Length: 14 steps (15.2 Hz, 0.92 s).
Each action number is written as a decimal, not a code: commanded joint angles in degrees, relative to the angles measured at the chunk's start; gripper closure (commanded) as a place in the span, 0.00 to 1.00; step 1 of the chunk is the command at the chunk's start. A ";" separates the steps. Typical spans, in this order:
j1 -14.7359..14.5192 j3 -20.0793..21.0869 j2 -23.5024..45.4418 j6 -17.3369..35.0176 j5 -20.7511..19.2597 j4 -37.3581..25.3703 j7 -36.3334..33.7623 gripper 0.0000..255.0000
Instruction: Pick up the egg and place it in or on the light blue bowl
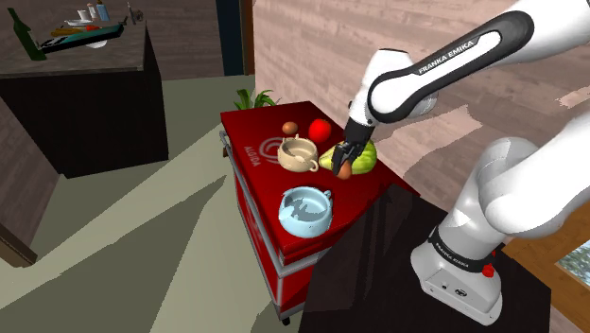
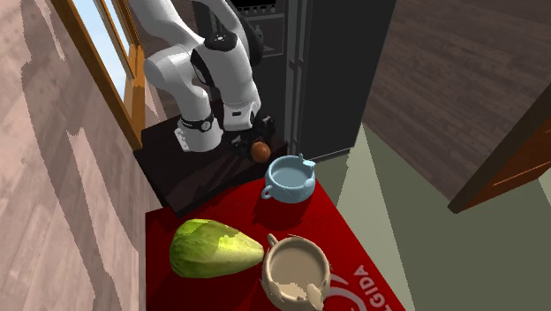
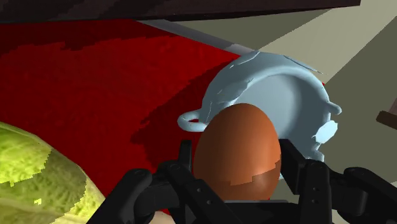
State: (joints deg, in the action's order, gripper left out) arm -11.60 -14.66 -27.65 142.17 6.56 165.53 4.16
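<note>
A brown egg (image 3: 236, 137) is clasped between the black fingers of my gripper (image 3: 236, 158), which is shut on it. In the shoulder view the gripper (image 1: 345, 161) hangs with the egg (image 1: 345, 171) just above the red table (image 1: 253, 132), in front of the green cabbage (image 1: 366, 154). The light blue bowl (image 1: 305, 210) with two small handles stands nearer the table's front edge, apart from the egg. Along the gripper, the bowl (image 3: 286, 102) lies just beyond the egg and is partly hidden by it. The second exterior view has the egg (image 2: 260, 151) above and behind the bowl (image 2: 289, 179).
A beige two-handled bowl (image 1: 298, 153) stands beside the cabbage (image 2: 215, 248) in the middle of the table. A red round fruit (image 1: 320, 129) and a small brown object (image 1: 289, 128) lie further back. A dark counter (image 1: 85, 85) with bottles stands at the far left.
</note>
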 commanded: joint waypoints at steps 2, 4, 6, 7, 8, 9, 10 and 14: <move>-4.15 2.84 4.44 1.81 3.16 -3.30 -3.80 1.00; -6.31 4.52 7.38 2.70 4.80 -5.69 -5.99 1.00; -8.29 6.27 10.63 3.43 6.25 -8.56 -8.28 1.00; -8.52 6.13 11.39 4.39 6.69 -8.33 -7.85 1.00; -8.76 5.99 12.17 5.36 7.17 -8.12 -7.40 1.00; -9.02 5.84 12.97 6.32 7.69 -7.93 -6.92 1.00; -9.29 5.68 13.79 7.28 8.25 -7.75 -6.41 1.00; -10.55 5.00 17.26 11.07 11.04 -7.25 -3.96 1.00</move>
State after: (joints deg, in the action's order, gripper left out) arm -21.85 -9.60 -10.98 152.35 16.98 158.01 -0.23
